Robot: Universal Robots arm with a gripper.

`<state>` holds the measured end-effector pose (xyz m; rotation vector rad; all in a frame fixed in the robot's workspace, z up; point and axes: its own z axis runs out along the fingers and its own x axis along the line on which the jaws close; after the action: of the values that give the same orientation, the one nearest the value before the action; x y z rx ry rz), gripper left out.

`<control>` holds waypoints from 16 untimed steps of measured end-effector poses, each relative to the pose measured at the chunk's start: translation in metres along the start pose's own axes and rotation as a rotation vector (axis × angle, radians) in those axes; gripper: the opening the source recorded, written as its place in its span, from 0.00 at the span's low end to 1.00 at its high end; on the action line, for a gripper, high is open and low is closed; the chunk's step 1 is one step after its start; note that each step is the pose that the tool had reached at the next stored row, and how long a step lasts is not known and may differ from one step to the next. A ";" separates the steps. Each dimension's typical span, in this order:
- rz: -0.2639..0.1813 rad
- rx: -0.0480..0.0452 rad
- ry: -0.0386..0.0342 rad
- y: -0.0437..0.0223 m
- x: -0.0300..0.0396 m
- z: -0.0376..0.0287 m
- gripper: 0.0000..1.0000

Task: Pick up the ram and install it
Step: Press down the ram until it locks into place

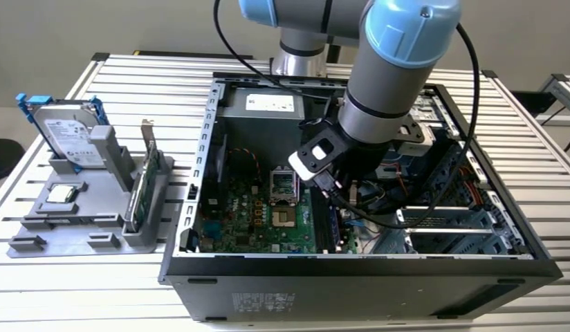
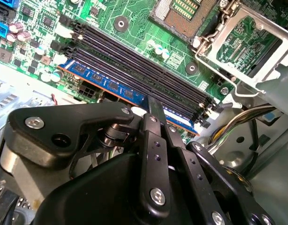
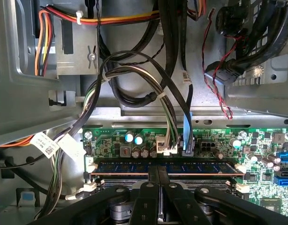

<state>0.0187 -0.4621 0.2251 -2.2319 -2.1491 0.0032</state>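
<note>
Ram [image 3: 165,168] seated in motherboard [image 2: 134,28] slot | gripper [image 3: 162,176] clenched on it | case [image 1: 359,273] on slatted table [image 1: 82,290]

We see an open computer case [image 1: 359,277] lying on a slatted metal table [image 1: 128,69]. The robot arm [image 1: 391,69] reaches down into the case, and its black wrist part [image 1: 324,158] hangs just above the green motherboard [image 1: 257,218], beside the processor socket [image 1: 283,183]. Cables [image 1: 423,207] run along the arm into the case. Outside the case, toward the exterior view's left, a grey holder [image 1: 91,207] stands on the table. It carries a silver hard drive [image 1: 68,138] in blue rails, a green card [image 1: 142,187] standing on its edge, and a small processor chip [image 1: 61,195] lying flat.
</note>
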 end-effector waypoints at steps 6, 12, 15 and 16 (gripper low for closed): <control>0.000 0.0007 -0.0031 -0.0002 -0.0008 -0.0013 0.00; 0.000 0.0007 -0.0032 -0.0002 -0.0008 -0.0014 0.00; 0.000 0.0007 -0.0031 -0.0002 -0.0008 -0.0014 0.00; 0.000 0.0007 -0.0032 -0.0002 -0.0008 -0.0014 0.00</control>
<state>0.0185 -0.4629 0.2265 -2.2330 -2.1504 0.0076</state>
